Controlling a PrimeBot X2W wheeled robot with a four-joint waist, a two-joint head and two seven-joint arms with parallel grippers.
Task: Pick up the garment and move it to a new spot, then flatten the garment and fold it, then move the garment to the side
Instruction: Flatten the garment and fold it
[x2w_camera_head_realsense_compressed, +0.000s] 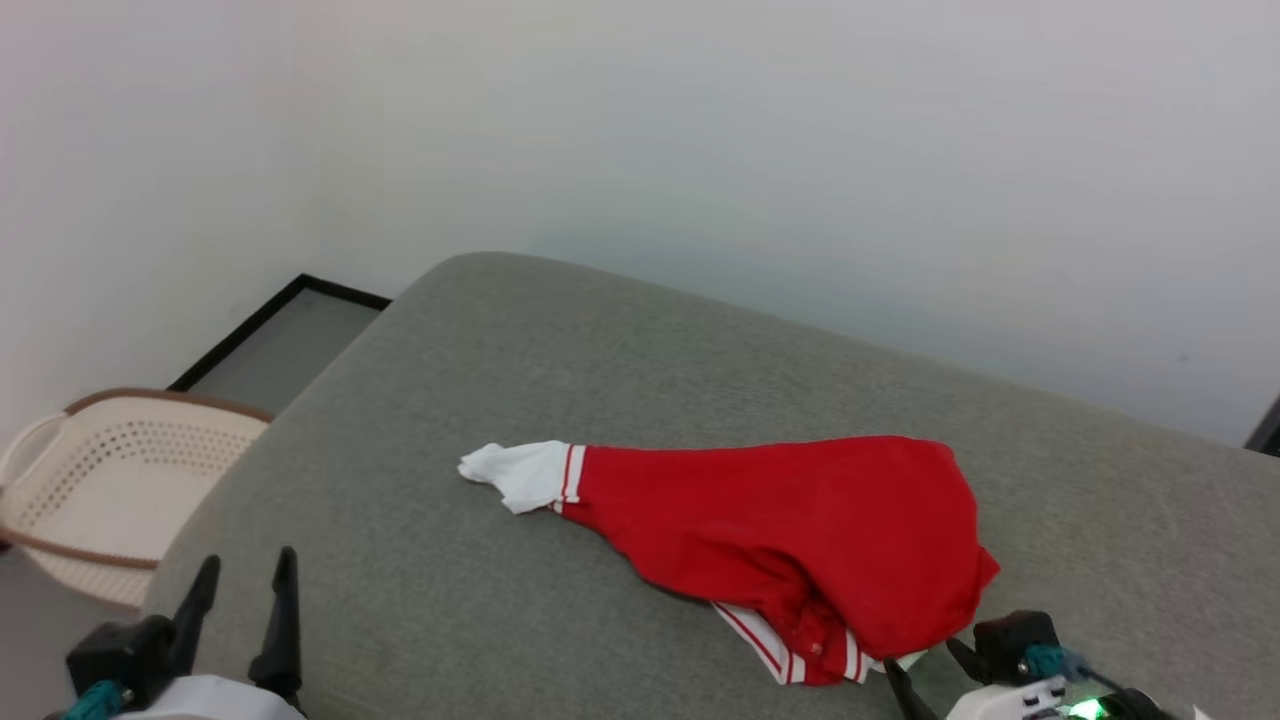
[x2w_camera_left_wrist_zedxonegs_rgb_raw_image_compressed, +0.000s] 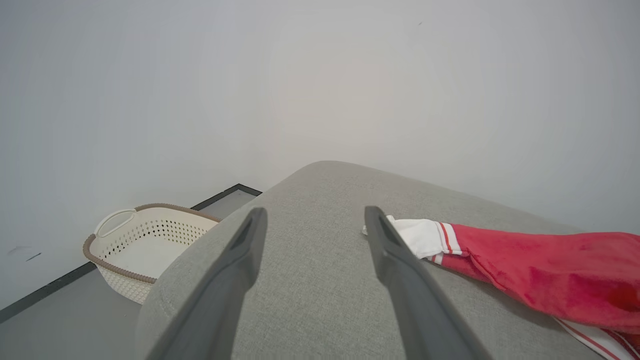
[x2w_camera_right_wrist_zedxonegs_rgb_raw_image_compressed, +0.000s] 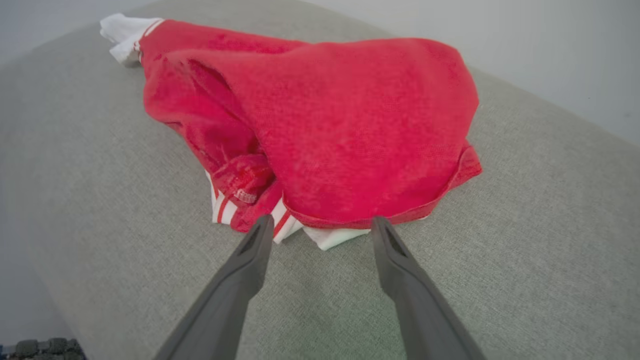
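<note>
Right end effector (x2w_camera_head_realsense_compressed: 922, 660) (x2w_camera_right_wrist_zedxonegs_rgb_raw_image_compressed: 322, 220): spread wide, grips nothing, hovers low over the grey padded surface (x2w_camera_head_realsense_compressed: 560, 360). Points straight at the garment (x2w_camera_head_realsense_compressed: 800, 520) (x2w_camera_right_wrist_zedxonegs_rgb_raw_image_compressed: 350, 125) — fingertips right at its nearest red hem, contact impossible to judge. Between the two fingers: a scrap of white cloth and some red-and-white striped trim poking out from under the hem.

Garment: lies crumpled in one long heap on the padded surface. Mounds up red and bulky directly ahead of the right end effector, then tapers away to a white sleeve with red stripes.

Left end effector (x2w_camera_head_realsense_compressed: 248, 562) (x2w_camera_left_wrist_zedxonegs_rgb_raw_image_compressed: 316, 212): also spread wide, empty, well apart from the red bulk. Faces out over bare grey padding, with the garment (x2w_camera_left_wrist_zedxonegs_rgb_raw_image_compressed: 540, 270) ahead and off to its right — white sleeve tip nearest, seen just past its right finger in the wrist view.

Off to the left of the left end effector, down on the floor past the rounded edge of the padding: a cream perforated basket (x2w_camera_head_realsense_compressed: 110, 480) (x2w_camera_left_wrist_zedxonegs_rgb_raw_image_compressed: 165, 232) with a brown rim.
</note>
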